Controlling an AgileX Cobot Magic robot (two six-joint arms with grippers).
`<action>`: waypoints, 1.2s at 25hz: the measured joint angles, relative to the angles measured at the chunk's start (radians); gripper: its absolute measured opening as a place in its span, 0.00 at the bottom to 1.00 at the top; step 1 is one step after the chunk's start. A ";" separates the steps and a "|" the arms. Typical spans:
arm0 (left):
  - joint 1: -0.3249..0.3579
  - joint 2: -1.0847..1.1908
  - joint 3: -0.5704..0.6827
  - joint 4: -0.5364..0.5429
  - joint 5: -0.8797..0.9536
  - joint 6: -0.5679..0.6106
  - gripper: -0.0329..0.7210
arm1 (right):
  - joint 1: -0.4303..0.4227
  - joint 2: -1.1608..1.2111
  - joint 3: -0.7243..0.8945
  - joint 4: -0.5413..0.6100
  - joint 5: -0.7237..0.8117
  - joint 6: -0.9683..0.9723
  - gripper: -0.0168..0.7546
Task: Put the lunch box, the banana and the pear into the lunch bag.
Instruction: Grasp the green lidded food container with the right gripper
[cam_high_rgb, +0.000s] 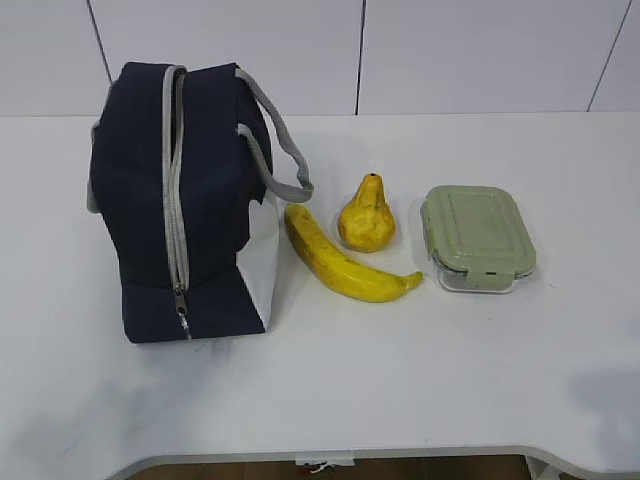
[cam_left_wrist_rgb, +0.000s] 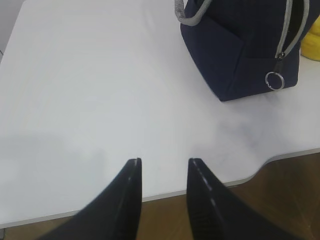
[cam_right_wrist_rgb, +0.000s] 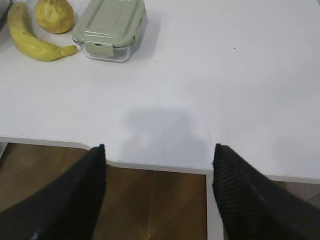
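Observation:
The navy lunch bag (cam_high_rgb: 185, 200) stands at the left of the table, its grey zipper open and the pull at the bottom front. It also shows in the left wrist view (cam_left_wrist_rgb: 240, 45). The banana (cam_high_rgb: 340, 262) lies right of the bag, the pear (cam_high_rgb: 366, 215) behind it, the lunch box (cam_high_rgb: 476, 238) with green lid further right. The right wrist view shows the banana (cam_right_wrist_rgb: 32, 37), the pear (cam_right_wrist_rgb: 54, 15) and the lunch box (cam_right_wrist_rgb: 110, 27) far off at top left. My left gripper (cam_left_wrist_rgb: 164, 161) is open and empty over the table's front edge. My right gripper (cam_right_wrist_rgb: 159, 147) is wide open and empty there too.
The white table (cam_high_rgb: 400, 370) has a curved cut-out in its front edge. A white panelled wall (cam_high_rgb: 400, 50) stands behind. Brown floor (cam_right_wrist_rgb: 150, 205) shows below the edge. No arm shows in the exterior view.

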 joint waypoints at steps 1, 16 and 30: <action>0.000 0.000 0.000 0.000 0.000 0.000 0.35 | 0.000 0.000 0.000 0.000 0.000 0.000 0.72; 0.000 0.000 0.000 0.000 0.000 0.000 0.36 | 0.000 0.000 0.000 0.000 0.000 0.000 0.72; 0.000 0.000 0.000 0.000 0.000 0.000 0.35 | 0.000 0.000 0.000 0.000 0.000 0.000 0.72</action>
